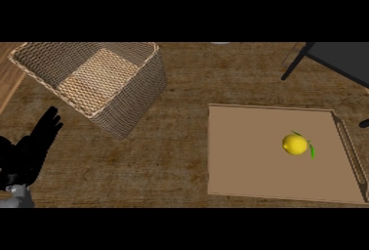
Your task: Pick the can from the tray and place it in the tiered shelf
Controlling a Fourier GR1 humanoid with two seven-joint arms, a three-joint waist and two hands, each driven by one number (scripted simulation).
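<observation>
Left robot hand (32, 146) open-fingered at the left edge, partly cut off; lemon (295, 144) on tray (245, 171).

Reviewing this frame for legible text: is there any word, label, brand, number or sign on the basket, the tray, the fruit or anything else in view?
No readable text anywhere in the head view.
Wicker basket: plain weave, no label.
Tray: bare brown surface, no marking.
Lemon: plain yellow skin with a green leaf, no sticker.
Dark shelf corner at upper right: no sign.
Left hand: plain black, no marking.
No can is visible.
</observation>
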